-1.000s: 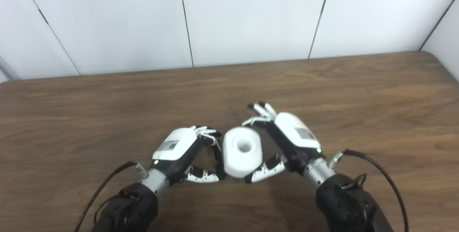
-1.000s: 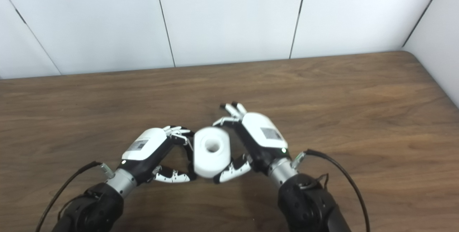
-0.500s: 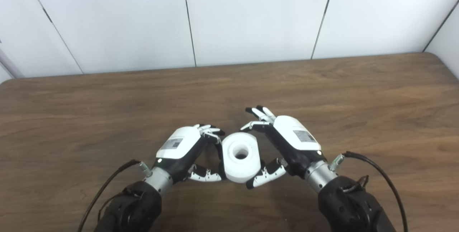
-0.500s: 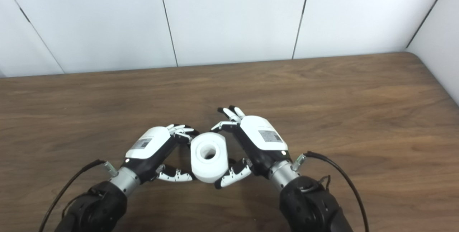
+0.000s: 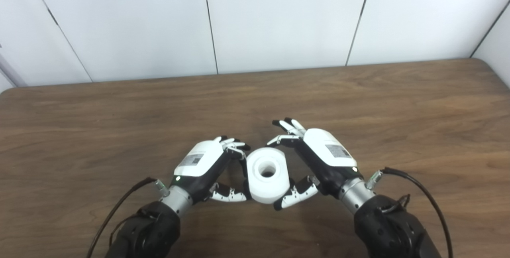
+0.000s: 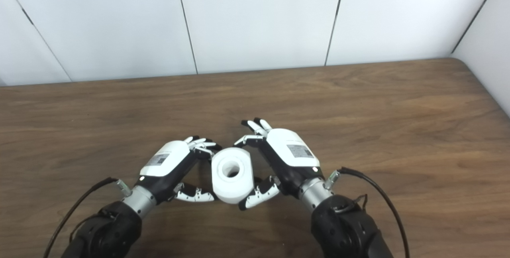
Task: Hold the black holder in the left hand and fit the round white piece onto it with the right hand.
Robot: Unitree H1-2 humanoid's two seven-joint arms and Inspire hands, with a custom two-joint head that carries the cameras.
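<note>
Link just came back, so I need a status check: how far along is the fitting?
Done: the round white piece stands between both hands on the table. In hand: the left hand curls against its left side, and the right hand flanks its right side, fingers apart. Left: the black holder is hidden, so confirm seating.

Both cameras sit up high on the robot's head and look down and forward at the brown table [image 5: 398, 102], with the white wall [image 5: 279, 14] behind it. They sit side by side, so both show nearly the same picture. The right eye view sees a bit more of the table's right corner [image 6: 464, 64].
</note>
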